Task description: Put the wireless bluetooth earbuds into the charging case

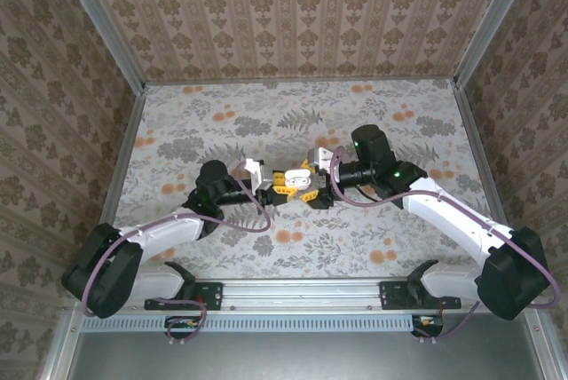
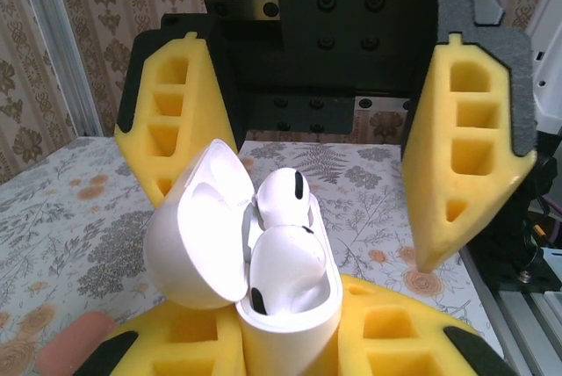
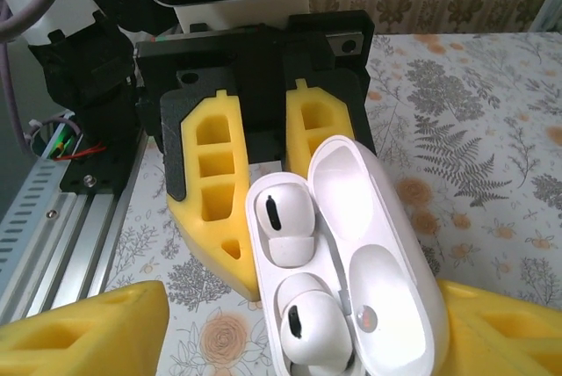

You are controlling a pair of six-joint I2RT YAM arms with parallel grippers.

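Note:
The charging case [image 2: 294,328] stands upright, pinched at its base by my left gripper [image 2: 290,310], which is shut on it. Its lid [image 2: 189,235] hangs open to one side. Both wireless bluetooth earbuds sit in the case's wells: one earbud [image 3: 285,222] at the far end, the other earbud [image 3: 318,330] nearer the right wrist camera, their white heads up. My right gripper [image 3: 294,306] is open, its yellow fingers [image 3: 83,332] spread on either side of the case without touching it. From above, the two grippers meet at the case [image 1: 300,179] in mid-table.
An orange-pink rounded lump [image 2: 75,350] lies on the floral tablecloth to the right of and beyond my left gripper. The metal rail [image 1: 302,291] runs along the near edge and patterned walls [image 1: 293,7] close in the table.

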